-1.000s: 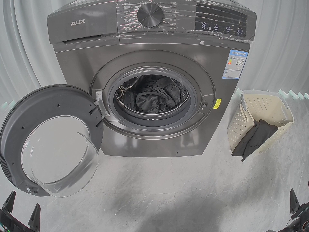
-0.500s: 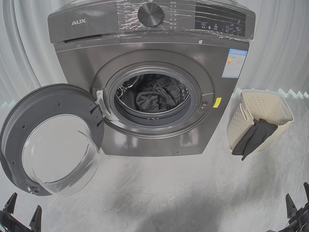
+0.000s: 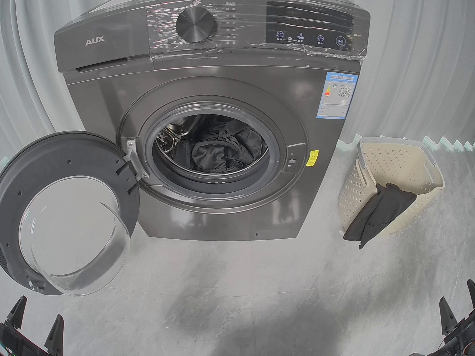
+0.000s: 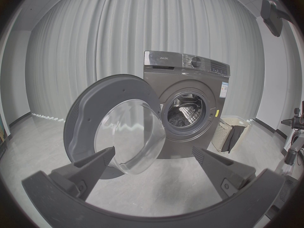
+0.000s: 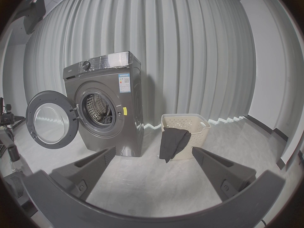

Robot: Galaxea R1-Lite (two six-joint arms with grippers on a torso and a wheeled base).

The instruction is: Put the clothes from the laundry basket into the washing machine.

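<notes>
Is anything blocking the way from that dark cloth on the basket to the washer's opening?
Nothing visible. The door is swung open to the left; the cloth hangs over the rim of the basket right of the washer, bare floor between.

Both arms low — left gripper [image 4: 153, 149] and right gripper [image 5: 152, 148], fingers [image 4: 95, 162] wide apart.

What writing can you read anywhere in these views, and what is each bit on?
Washing machine drawer front: a brand logo, left unquoted.
Around the dial: print too small to read.
Display: icons, captions too small.
Blue label: blurred.
Yellow sticker: blurred.
Laundry basket: no text seen.
</notes>
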